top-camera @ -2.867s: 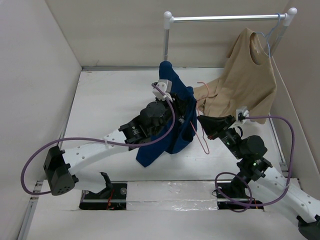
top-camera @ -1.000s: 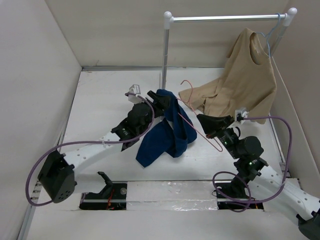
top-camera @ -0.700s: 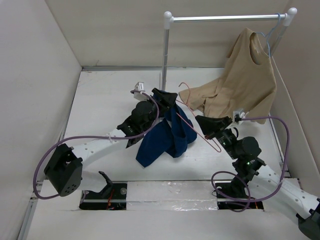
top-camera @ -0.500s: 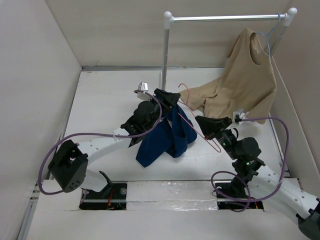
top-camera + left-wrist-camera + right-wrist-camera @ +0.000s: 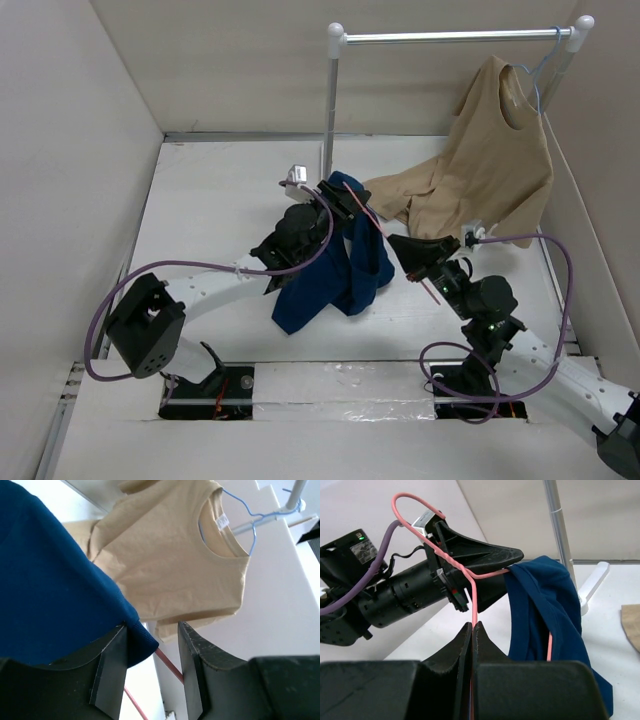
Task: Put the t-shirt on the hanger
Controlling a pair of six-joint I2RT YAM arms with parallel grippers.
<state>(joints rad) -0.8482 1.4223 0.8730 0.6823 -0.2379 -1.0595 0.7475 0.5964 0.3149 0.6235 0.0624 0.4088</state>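
From above, the navy t-shirt [image 5: 340,275] hangs in a bunched column near the middle of the tabletop [image 5: 210,200], its top raised at the left gripper [image 5: 343,200] and its lower end lying on the surface. The pink hanger [image 5: 372,217] slants across the cloth to the right gripper [image 5: 405,245], just beside the shirt. Behind, a tan shirt [image 5: 490,160] hangs on a blue hanger [image 5: 535,75] from the rail [image 5: 450,37].

In the left wrist view, we see the left gripper [image 5: 152,630] with its fingers apart; a corner of the t-shirt [image 5: 50,590] reaches into the gap against one finger without filling it. A piece of the hanger [image 5: 167,662] runs below, and the tan shirt [image 5: 175,565] is beyond.

In the right wrist view, the right gripper [image 5: 472,627] is pressed together on the hanger [image 5: 455,565], whose wire rises upright from the fingers. The t-shirt [image 5: 540,610] hangs to the right, and a pink run of wire shows among its folds.
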